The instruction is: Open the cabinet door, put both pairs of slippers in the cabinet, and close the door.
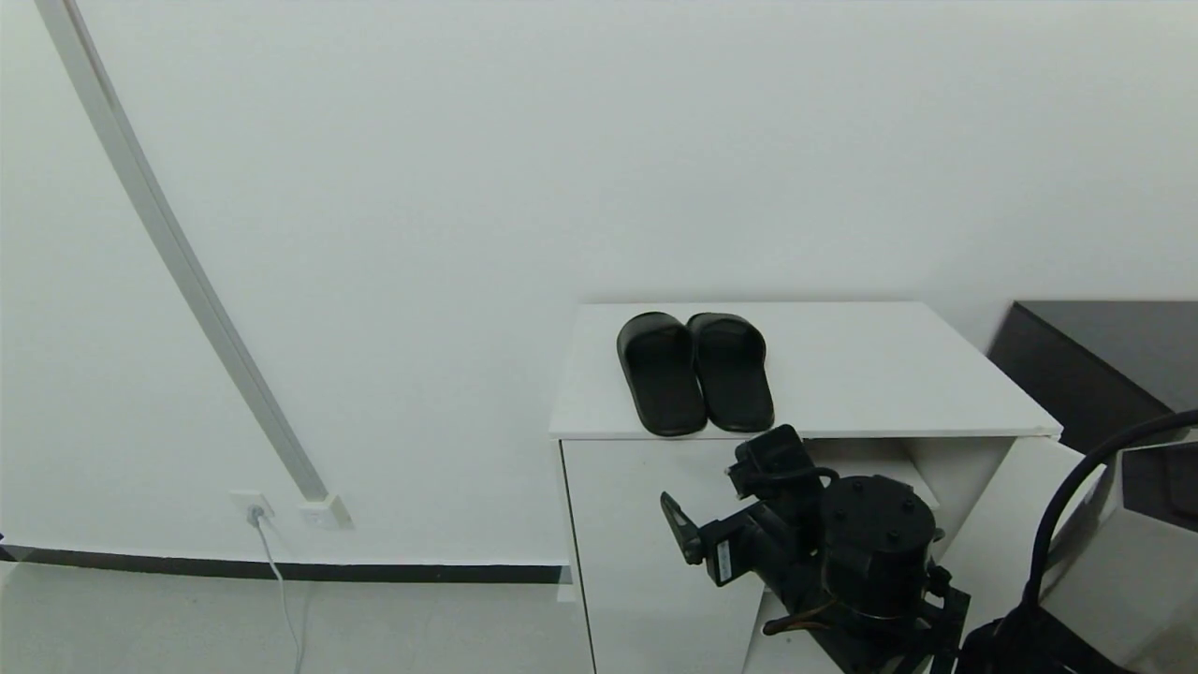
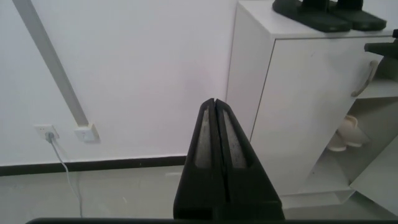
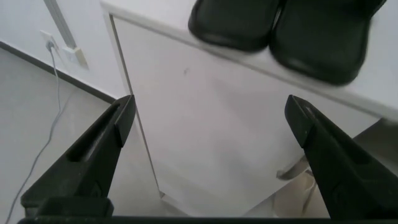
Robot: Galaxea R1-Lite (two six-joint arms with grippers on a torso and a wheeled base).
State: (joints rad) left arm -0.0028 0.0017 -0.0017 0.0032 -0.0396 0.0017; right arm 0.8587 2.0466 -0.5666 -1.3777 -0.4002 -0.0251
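A pair of black slippers [image 1: 694,373] lies side by side on top of the white cabinet [image 1: 870,374], near its front edge. The cabinet's left door [image 1: 646,543] is shut and its right door [image 1: 1006,534] stands swung out. My right gripper [image 1: 719,498] hangs open in front of the left door, just below the black slippers [image 3: 280,25]; nothing is between its fingers [image 3: 102,146]. My left gripper [image 2: 214,146] is shut and empty, off to the cabinet's left side, well above the floor. A pale pair of slippers [image 2: 344,132] rests on a shelf inside.
A dark cabinet [image 1: 1095,365] stands to the right of the white one. On the wall to the left, a grey cable duct [image 1: 178,253] runs down to sockets [image 1: 253,505] with a white cord [image 1: 281,590] hanging to the floor.
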